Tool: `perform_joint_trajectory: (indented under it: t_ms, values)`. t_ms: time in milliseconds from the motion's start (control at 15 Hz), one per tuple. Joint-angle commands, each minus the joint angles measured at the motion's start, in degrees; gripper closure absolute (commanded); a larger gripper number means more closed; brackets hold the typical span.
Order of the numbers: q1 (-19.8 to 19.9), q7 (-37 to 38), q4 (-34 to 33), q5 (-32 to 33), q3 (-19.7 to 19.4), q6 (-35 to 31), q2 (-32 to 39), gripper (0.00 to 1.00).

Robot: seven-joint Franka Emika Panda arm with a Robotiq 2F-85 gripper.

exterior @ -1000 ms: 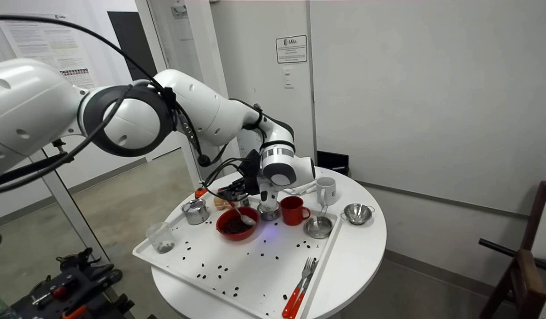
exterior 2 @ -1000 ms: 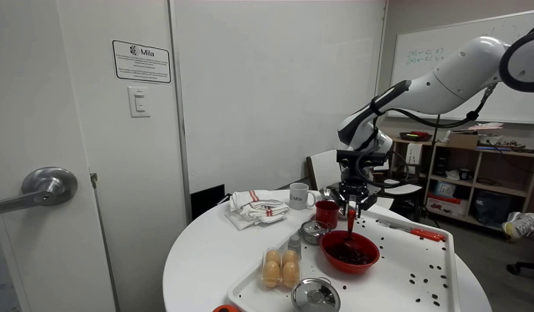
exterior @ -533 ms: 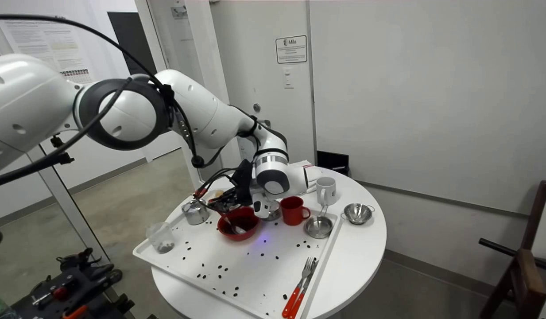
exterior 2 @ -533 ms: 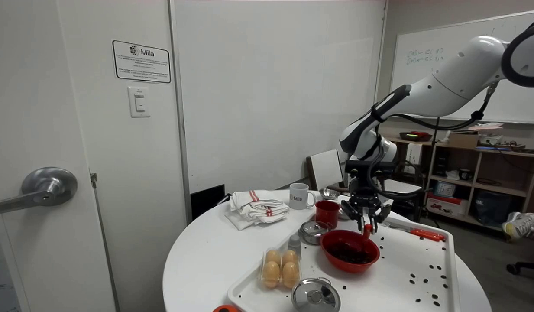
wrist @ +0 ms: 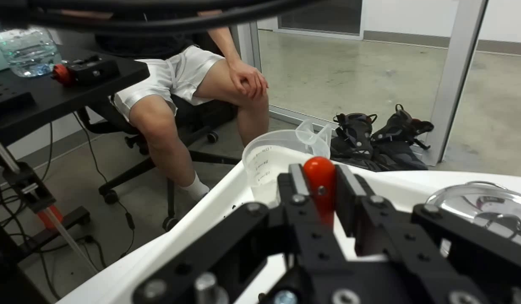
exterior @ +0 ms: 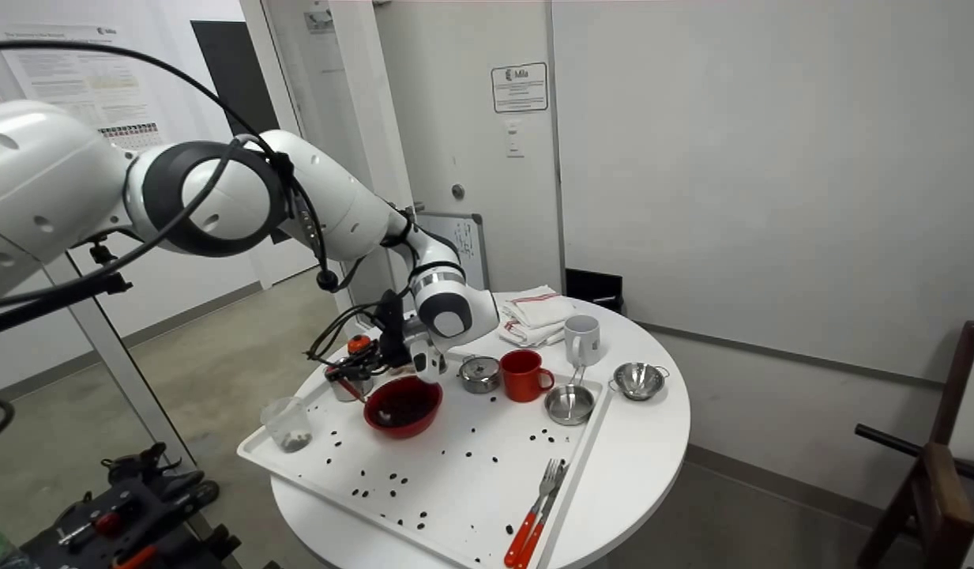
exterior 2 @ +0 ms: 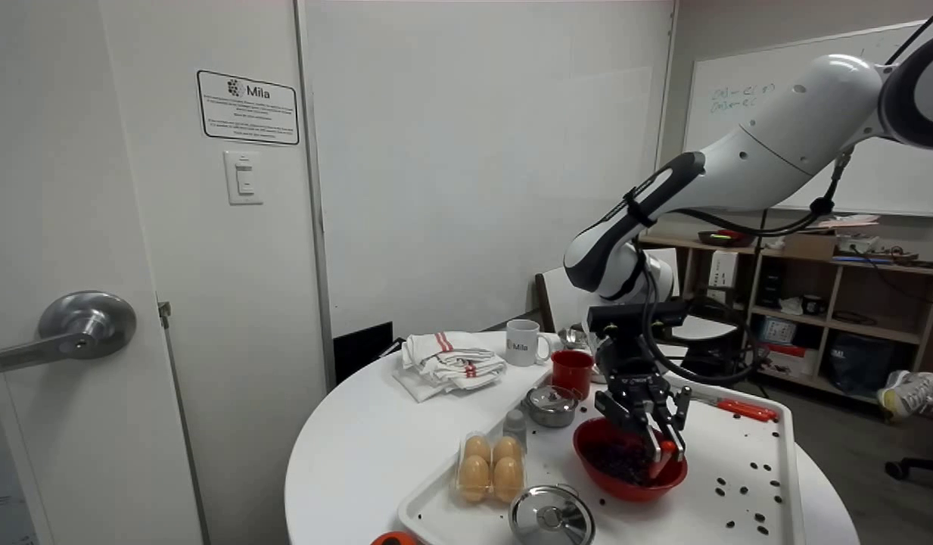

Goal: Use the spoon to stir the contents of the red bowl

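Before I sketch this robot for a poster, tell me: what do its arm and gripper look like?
The arm is white and rounded, with dark grey rings at its joints. Black cables are strapped along its outside. The gripper is black and angular, with hinged links and silvery bolt heads.

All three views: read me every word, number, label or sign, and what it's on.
"Mila": dark-bordered white rectangular wall sign; its smaller print is unreadable.
"Mila": white cylindrical mug.
Too small or blurred to read:
Greenish handwriting: large wall-mounted whiteboard.
Handwriting: small grey-framed whiteboard.
Scale markings: clear plastic measuring cup.
Print: white paper wall poster.
Any lettering inside the brown wooden shelf unit.
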State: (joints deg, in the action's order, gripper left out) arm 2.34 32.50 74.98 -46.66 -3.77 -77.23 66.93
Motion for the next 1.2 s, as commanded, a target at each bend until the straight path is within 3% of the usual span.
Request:
perform_joint_trajectory:
  t_ms: [0, 467, 1133]
  values:
    - [-1.3, 0.9, -1.0, 1.9, 0.6, 1.5, -0.6, 0.91]
    - [0.0, 3.4, -7.5, 1.0, 1.2, 3.0, 1.2, 0.91]
    - [7.4, 3.3, -11.7, -0.3, 1.2, 6.2, 3.4, 0.91]
